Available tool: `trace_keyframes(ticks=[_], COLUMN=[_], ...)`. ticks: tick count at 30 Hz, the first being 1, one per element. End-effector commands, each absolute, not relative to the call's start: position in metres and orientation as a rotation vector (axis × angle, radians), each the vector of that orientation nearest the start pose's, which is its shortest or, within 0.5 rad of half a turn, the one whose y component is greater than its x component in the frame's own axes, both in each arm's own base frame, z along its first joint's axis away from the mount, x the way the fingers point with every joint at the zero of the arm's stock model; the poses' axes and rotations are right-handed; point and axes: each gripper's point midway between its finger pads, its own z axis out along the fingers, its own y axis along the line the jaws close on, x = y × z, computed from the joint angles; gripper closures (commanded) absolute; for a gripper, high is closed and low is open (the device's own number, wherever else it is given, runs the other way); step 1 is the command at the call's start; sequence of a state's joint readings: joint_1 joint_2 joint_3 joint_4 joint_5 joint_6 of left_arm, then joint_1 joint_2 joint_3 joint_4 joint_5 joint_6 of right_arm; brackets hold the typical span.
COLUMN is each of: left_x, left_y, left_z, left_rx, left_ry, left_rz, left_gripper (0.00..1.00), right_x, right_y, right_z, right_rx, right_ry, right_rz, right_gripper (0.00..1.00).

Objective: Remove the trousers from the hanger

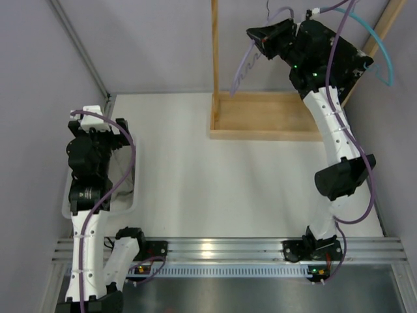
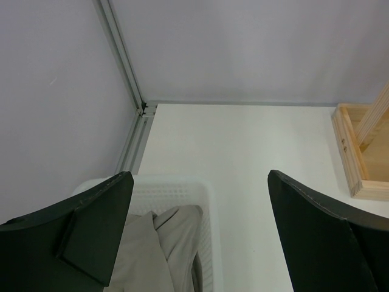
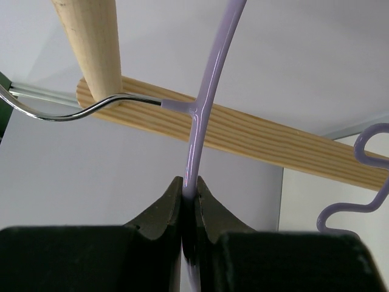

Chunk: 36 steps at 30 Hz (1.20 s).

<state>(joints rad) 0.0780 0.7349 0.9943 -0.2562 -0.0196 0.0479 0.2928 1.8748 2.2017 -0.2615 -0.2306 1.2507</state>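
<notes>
Finds trousers (image 2: pixel 152 255) in basket (image 2: pixel 176 191) at 9 o'clock, hanger (image 3: pixel 193 146) bare at 1 o'clock. Notes right jaws clamped on hanger, left jaws apart. Judges removal done; leaves hanger release.

**A:** Where were the trousers (image 2: pixel 161 249)?

**B:** Off the hanger (image 3: pixel 203 103) already. They were beige cloth, crumpled in a loose heap inside the white basket (image 2: pixel 182 191) at the left side of the counter (image 1: pixel 195 182).

**A:** And the hanger?

**B:** Thin lilac plastic with a bare metal hook (image 3: pixel 61 112), carrying nothing. It was up high, with its hook crossing the round wooden post (image 3: pixel 91 48). The right gripper (image 3: pixel 189 188) pinched its stem between closed fingers (image 3: pixel 161 210), just below the hook's joint.
</notes>
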Motion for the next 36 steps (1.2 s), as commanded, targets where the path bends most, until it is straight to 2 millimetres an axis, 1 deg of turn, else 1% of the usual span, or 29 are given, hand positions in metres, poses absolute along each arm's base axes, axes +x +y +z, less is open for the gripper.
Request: trace_keyframes(ticks=[1, 6, 9, 11, 13, 14, 16, 17, 20, 23, 25, 29, 34, 36], left_x=[0.294, 0.295, 0.297, 0.297, 0.297, 0.298, 0.298, 0.297, 0.298, 0.296, 0.295, 0.293, 0.294, 0.296], left_y=[0.031, 0.031, 0.031, 0.032, 0.033, 0.032, 0.033, 0.033, 0.035, 0.042, 0.044, 0.043, 0.043, 0.042], left_z=[0.372, 0.372, 0.373, 0.374, 0.375, 0.374, 0.376, 0.377, 0.378, 0.383, 0.386, 0.39, 0.39, 0.39], left_rx=[-0.044, -0.049, -0.05, -0.053, -0.052, -0.052, -0.055, -0.054, -0.053, -0.069, -0.064, -0.061, -0.066, -0.066], left_ry=[1.55, 1.553, 1.553, 1.551, 1.551, 1.553, 1.548, 1.547, 1.547, 1.537, 1.532, 1.521, 1.522, 1.527], left_rz=[0.127, 0.12, 0.121, 0.128, 0.132, 0.129, 0.133, 0.132, 0.145, 0.191, 0.207, 0.204, 0.198, 0.193], left_gripper=[0.01, 0.01, 0.02, 0.02, 0.02, 0.02, 0.02, 0.02, 0.02, 0.02, 0.02, 0.01, 0.02, 0.02], right_x=[0.465, 0.462, 0.466, 0.473, 0.474, 0.481, 0.485, 0.491, 0.499, 0.506, 0.512, 0.521, 0.533, 0.536], right_y=[0.229, 0.231, 0.23, 0.234, 0.235, 0.236, 0.235, 0.237, 0.239, 0.241, 0.242, 0.246, 0.249, 0.249], right_z=[0.589, 0.597, 0.598, 0.592, 0.597, 0.591, 0.592, 0.587, 0.584, 0.578, 0.572, 0.56, 0.549, 0.548], right_rx=[0.45, 0.446, 0.456, 0.467, 0.46, 0.469, 0.476, 0.483, 0.477, 0.477, 0.485, 0.485, 0.476, 0.466], right_ry=[1.325, 1.306, 1.29, 1.305, 1.28, 1.286, 1.274, 1.281, 1.27, 1.271, 1.278, 1.294, 1.3, 1.294], right_rz=[1.411, 1.427, 1.401, 1.406, 1.405, 1.391, 1.383, 1.378, 1.376, 1.354, 1.345, 1.332, 1.308, 1.3], right_gripper=[1.0, 1.0, 1.0, 1.0, 1.0, 1.0, 1.0, 1.0, 1.0, 1.0, 1.0, 1.0, 1.0, 1.0])
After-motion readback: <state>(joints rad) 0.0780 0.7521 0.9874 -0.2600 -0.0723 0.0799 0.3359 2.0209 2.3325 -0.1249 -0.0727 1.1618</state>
